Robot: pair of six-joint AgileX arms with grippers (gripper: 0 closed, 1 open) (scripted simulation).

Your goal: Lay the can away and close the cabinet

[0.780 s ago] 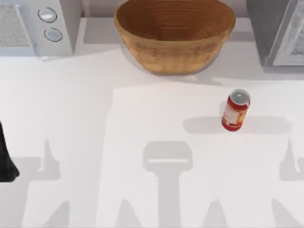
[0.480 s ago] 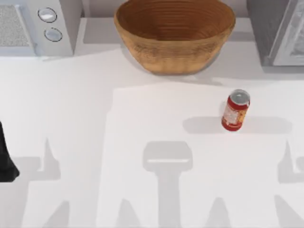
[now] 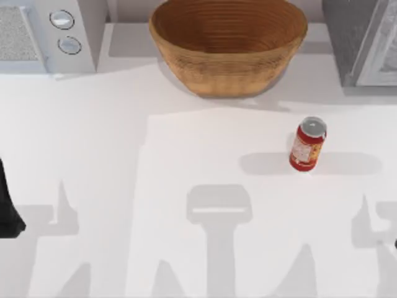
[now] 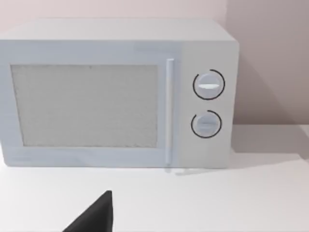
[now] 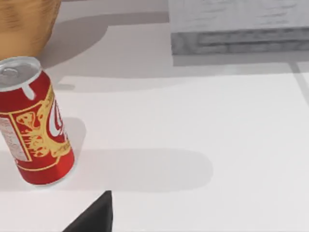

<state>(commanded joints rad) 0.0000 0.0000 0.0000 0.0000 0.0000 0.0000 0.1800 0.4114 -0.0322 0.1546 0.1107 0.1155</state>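
1. The can [image 3: 307,144] stands upright on the white worktop [image 3: 186,155], right of centre in the top view, apart from everything else.
2. The cabinet [image 3: 360,40] fills the upper right corner of the top view, well above the can.
3. A woven bowl [image 3: 228,43] sits at top centre; a white microwave [image 3: 43,34] with two knobs sits upper left.
4. The left arm [image 3: 7,205] is a dark shape at the left edge; whether its claw is open cannot be told.
5. In the right wrist view the can [image 5: 34,121] is close by, the cabinet [image 5: 239,24] beyond; a dark claw tip [image 5: 94,215] shows at the lower edge, its opening unclear.
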